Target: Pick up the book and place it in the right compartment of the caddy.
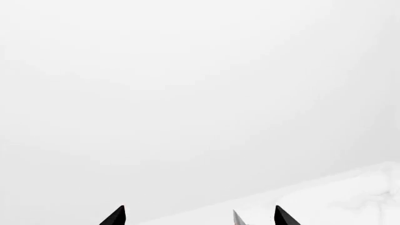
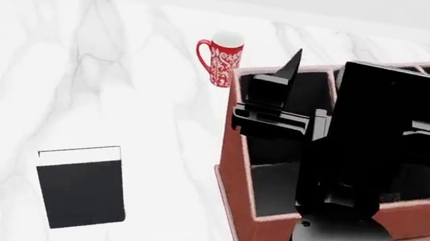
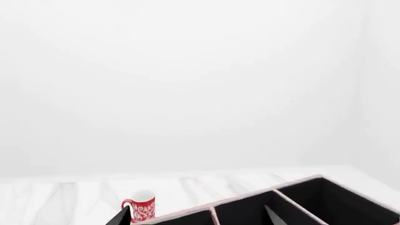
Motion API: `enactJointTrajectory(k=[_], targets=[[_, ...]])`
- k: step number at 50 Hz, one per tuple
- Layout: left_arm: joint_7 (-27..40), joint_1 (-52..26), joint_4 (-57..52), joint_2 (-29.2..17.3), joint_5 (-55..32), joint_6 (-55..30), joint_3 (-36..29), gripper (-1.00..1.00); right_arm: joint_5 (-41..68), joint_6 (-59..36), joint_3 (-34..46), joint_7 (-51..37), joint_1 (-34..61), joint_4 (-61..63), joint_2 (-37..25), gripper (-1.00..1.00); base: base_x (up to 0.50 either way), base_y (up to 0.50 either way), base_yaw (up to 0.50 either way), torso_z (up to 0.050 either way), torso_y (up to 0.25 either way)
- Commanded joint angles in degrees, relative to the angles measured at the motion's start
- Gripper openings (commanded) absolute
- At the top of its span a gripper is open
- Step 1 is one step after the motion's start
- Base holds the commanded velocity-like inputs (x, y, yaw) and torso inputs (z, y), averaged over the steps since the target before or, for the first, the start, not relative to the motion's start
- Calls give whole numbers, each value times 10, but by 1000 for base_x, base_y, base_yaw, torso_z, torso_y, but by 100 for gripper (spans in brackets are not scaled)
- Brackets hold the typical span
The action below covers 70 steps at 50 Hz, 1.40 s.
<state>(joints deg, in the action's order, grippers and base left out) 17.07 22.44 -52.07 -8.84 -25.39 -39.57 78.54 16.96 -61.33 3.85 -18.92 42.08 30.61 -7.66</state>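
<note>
The black book [image 2: 79, 187] stands upright on the white marble table [image 2: 78, 76] at the near left, its white page edge facing up, with nothing touching it. The reddish-brown caddy [image 2: 233, 186] stands at the right, its black-lined compartments open upward. My right arm [image 2: 356, 197] reaches over the caddy, and one finger [image 2: 293, 65] sticks up above the left compartment. In the right wrist view my right gripper [image 3: 195, 216] is open and empty above the caddy's pink rim [image 3: 250, 197]. My left gripper [image 1: 200, 215] is open, facing a white wall, and does not show in the head view.
A red-and-white patterned mug [image 2: 222, 58] stands upright just beyond the caddy's far left corner, also seen as the mug [image 3: 142, 206] beside the right gripper's finger. The left wrist view catches a table corner [image 1: 350, 197] and a thin grey sliver [image 1: 237, 218].
</note>
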Motion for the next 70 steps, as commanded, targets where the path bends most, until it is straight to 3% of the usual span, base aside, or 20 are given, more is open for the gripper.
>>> enactJointTrajectory(k=[1,40,70], targets=[[-1,3,-1,1,-2,1,2,100,15,-31,-7,-2,35,-1,-2,100,500,0,0,0,0],[5,6,5,4,17,15,-15,100,30,-48,-7,-23,73,-21,-1,100,500,0,0,0,1],[4,8,13,10,27,28,-29,100,40,-62,16,-32,74,-19,-11,100,66,0,0,0,0]])
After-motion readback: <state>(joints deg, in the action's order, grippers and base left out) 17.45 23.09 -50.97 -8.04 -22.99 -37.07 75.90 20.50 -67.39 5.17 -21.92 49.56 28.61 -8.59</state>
